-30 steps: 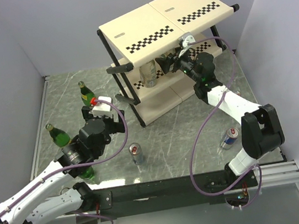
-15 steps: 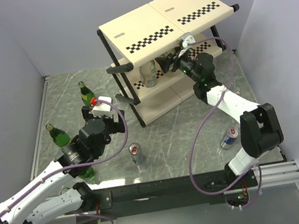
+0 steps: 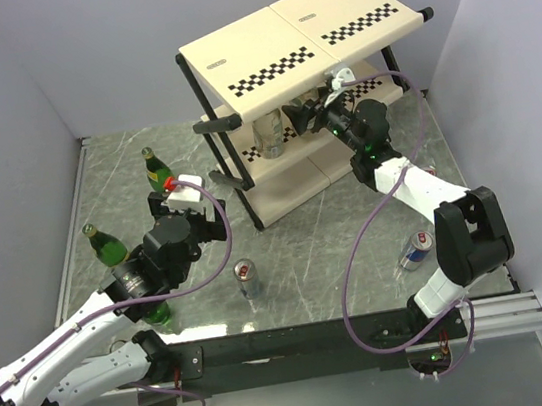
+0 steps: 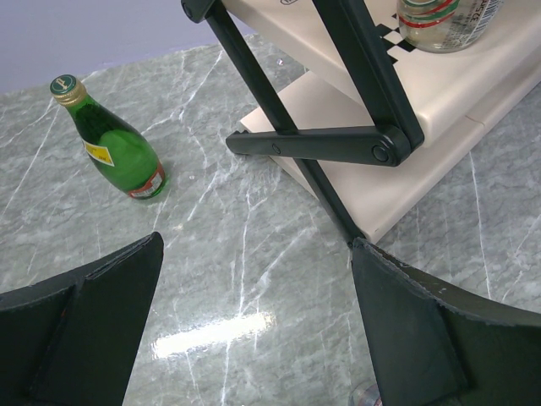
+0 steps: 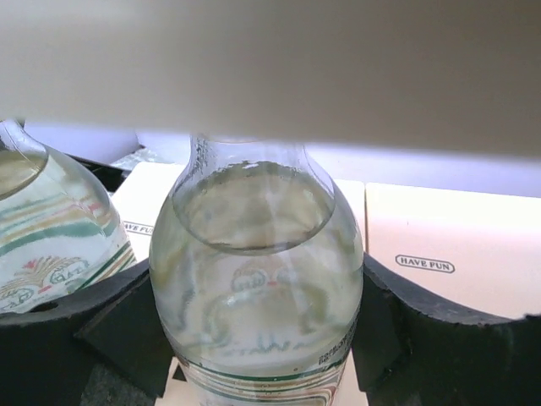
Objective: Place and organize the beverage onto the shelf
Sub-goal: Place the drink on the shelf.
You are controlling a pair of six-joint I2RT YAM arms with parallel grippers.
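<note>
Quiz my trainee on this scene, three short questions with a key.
1. True or false: the left gripper is shut on a green bottle.
2. What does the right gripper grip? A) a green bottle B) a clear bottle C) nothing
3. How many cans stand on the table?

Key: 1 false, it is open and holds nothing; 2 B; 3 two.
</note>
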